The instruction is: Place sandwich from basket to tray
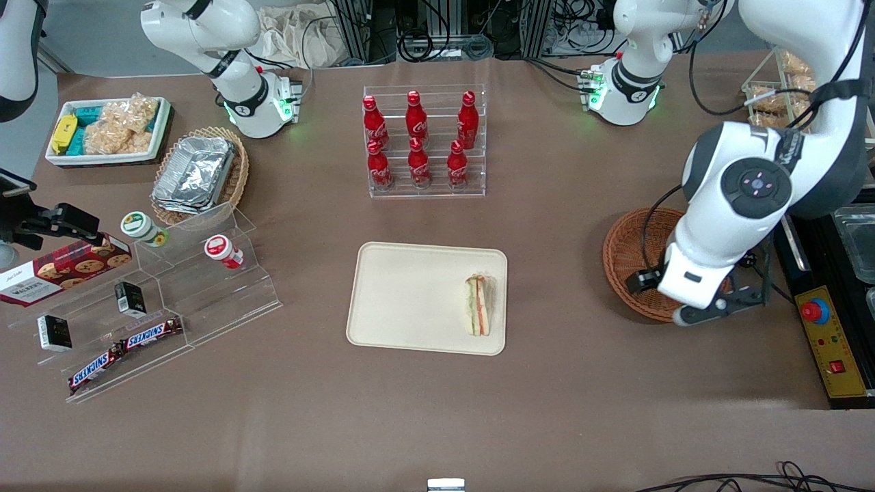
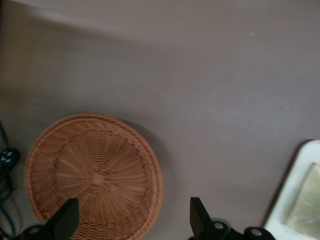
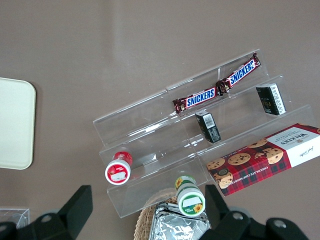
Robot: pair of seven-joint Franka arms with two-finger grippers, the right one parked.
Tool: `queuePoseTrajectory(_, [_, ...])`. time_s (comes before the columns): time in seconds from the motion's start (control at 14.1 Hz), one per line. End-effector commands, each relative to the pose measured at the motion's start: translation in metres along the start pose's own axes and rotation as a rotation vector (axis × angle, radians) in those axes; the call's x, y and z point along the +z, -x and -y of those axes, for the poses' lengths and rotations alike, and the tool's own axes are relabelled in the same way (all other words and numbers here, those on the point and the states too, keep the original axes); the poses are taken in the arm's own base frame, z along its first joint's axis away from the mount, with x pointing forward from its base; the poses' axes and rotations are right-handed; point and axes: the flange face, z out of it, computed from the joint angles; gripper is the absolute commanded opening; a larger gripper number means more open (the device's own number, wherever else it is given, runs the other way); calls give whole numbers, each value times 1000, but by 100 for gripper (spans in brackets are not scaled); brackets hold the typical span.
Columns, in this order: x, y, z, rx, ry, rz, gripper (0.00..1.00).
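The small triangle sandwich (image 1: pixel 478 305) in clear wrap lies on the flat cream tray (image 1: pixel 410 287), at the edge nearest the round red-brown wicker basket (image 2: pixel 95 175). The basket looks empty. The jaws (image 2: pixel 131 220) hang wide open above the basket's rim, holding nothing. Best lift the arm straight up and away from the counter. The arm hides part of the basket in the front view.

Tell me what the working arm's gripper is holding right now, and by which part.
Nothing. The gripper is open and empty above the basket, which has nothing in it. The sandwich lies on the tray.
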Motion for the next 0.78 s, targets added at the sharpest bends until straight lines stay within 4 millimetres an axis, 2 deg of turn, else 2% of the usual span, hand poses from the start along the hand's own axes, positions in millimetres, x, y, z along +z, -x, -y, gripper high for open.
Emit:
queuePoseTrajectory(0.0, [-28,3,37,-28,-9,-24,100])
queuePoseTrajectory(0.14, [-40,-4,47,115,-14,0,100])
queuePoseTrajectory(0.28, [-41,-25,81,255,36,41,100])
queuePoseTrajectory(0.42, [-41,-49,112,298,142,88,100])
queuePoseTrajectory(0.71, [-53,-69,126,279,161,114,100])
